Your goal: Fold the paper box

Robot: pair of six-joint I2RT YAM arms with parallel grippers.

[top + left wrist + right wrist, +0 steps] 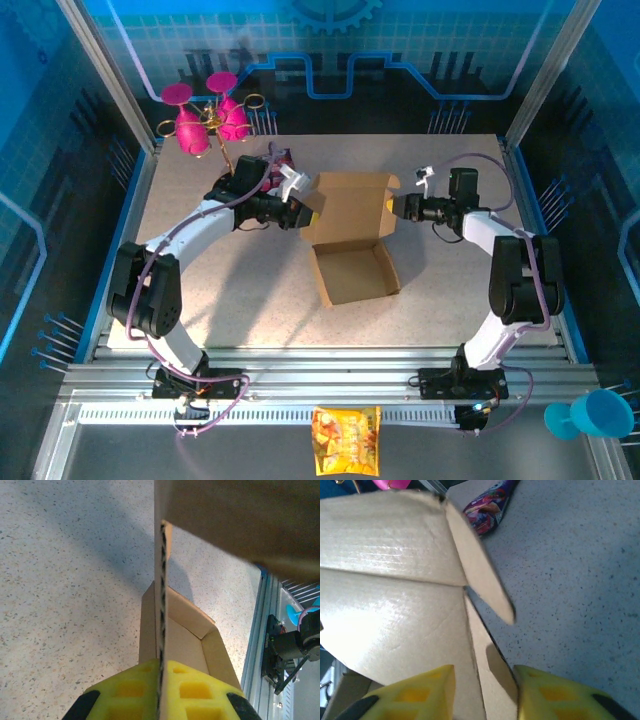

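The paper box [352, 272] sits in the middle of the counter [235, 305], its lid standing up. The left tool [306, 213] is clamped on the lid's left edge — the right tool [398, 207] stands apart, one finger each side of a flap.

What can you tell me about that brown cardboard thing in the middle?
The paper box is brown corrugated cardboard, half folded: a shallow open tray resting on the table, lid flap raised behind it. The left gripper pinches the lid's left edge; the right gripper straddles a flap on its right, not clamped.
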